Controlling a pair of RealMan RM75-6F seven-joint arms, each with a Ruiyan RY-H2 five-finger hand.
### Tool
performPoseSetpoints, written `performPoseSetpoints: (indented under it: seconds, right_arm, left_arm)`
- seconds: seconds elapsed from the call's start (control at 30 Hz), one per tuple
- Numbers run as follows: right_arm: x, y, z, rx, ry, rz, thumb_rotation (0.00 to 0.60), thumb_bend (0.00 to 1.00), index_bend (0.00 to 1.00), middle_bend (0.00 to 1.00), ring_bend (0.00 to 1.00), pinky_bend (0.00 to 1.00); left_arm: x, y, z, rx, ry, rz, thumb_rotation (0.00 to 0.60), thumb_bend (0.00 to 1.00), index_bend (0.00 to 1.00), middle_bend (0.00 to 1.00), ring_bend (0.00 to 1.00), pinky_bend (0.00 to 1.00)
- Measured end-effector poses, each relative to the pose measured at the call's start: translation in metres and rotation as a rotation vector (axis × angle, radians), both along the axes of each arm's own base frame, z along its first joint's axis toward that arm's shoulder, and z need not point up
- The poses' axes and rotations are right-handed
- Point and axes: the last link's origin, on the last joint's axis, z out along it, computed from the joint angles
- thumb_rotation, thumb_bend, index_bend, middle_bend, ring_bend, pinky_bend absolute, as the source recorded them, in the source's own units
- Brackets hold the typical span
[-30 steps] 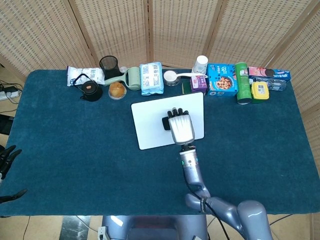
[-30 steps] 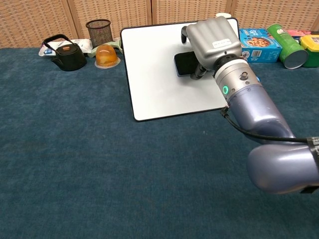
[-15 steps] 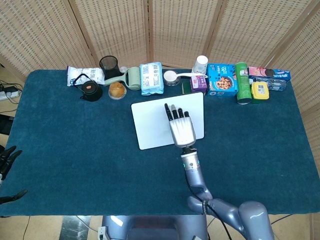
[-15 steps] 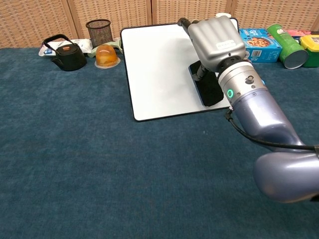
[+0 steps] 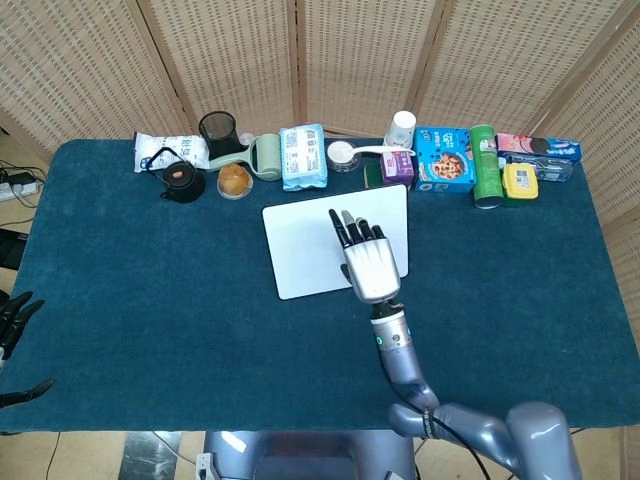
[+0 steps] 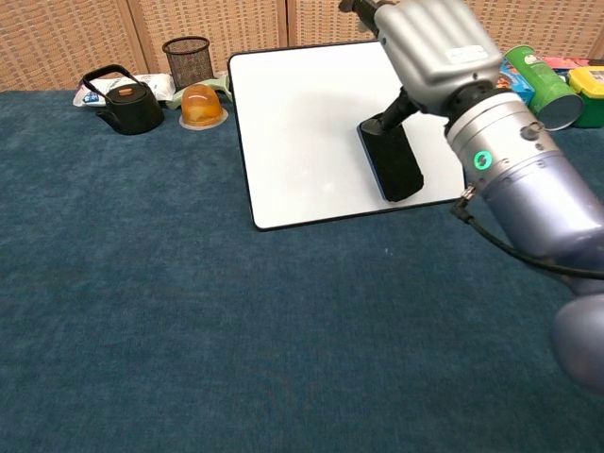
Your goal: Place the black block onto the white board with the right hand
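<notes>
The black block (image 6: 390, 162) lies flat on the right part of the white board (image 6: 302, 142), near its front edge. My right hand (image 6: 434, 47) hovers just above it with its fingers stretched out and nothing in its grip. The thumb side hangs close over the block's far end. In the head view the right hand (image 5: 368, 262) covers the board's (image 5: 305, 250) right side and hides the block. My left hand (image 5: 14, 318) shows only at the far left edge, off the table, with fingers apart and holding nothing.
Along the table's back edge stand a black teapot (image 5: 178, 178), a mesh cup (image 5: 217, 127), an orange jelly cup (image 6: 201, 104), a blue cookie box (image 5: 444, 160) and a green can (image 6: 543, 90). Bare blue cloth (image 6: 236, 330) lies in front of the board.
The right hand let go of the block, which now lies flat on the board. Its fingers have straightened and the hand has lifted and drawn back a little.
</notes>
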Motion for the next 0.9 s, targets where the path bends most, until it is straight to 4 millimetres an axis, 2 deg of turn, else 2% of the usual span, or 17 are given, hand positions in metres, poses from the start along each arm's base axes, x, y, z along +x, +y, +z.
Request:
performPoseSetpoints:
  seconds: [0.17,0.33,0.43,0.57,0.7,0.9]
  right_arm:
    - [-0.023,0.008,0.040,0.064,-0.004,0.026,0.600,0.00,0.14,0.12,0.12,0.26]
    - [-0.074,0.011,0.094,0.104,0.039,-0.011,0.600,0.00,0.16,0.09,0.07,0.22]
    - [-0.108,0.023,0.122,0.117,0.043,-0.075,0.600,0.00,0.18,0.09,0.07,0.19]
    - [-0.148,0.052,0.148,0.117,0.029,-0.185,0.600,0.00,0.17,0.09,0.06,0.16]
    - [-0.183,0.090,0.169,0.116,-0.022,-0.314,0.600,0.00,0.13,0.05,0.01,0.11]
    - [-0.215,0.135,0.186,0.081,-0.104,-0.411,0.600,0.00,0.13,0.03,0.00,0.10]
  left_arm:
    - [0.000,0.000,-0.002,-0.004,0.010,0.002,0.600,0.06,0.00,0.00,0.00,0.08]
    - [0.001,0.000,-0.006,-0.008,0.025,0.004,0.600,0.06,0.00,0.00,0.00,0.08]
    - [0.002,0.000,-0.007,-0.003,0.030,0.006,0.600,0.06,0.00,0.00,0.00,0.08]
    - [0.002,0.001,-0.008,0.001,0.041,0.008,0.600,0.06,0.00,0.00,0.00,0.08]
    - [0.003,0.001,-0.011,0.002,0.053,0.009,0.600,0.06,0.00,0.00,0.00,0.08]
    - [0.005,-0.002,-0.014,0.009,0.060,0.002,0.600,0.06,0.00,0.00,0.00,0.08]
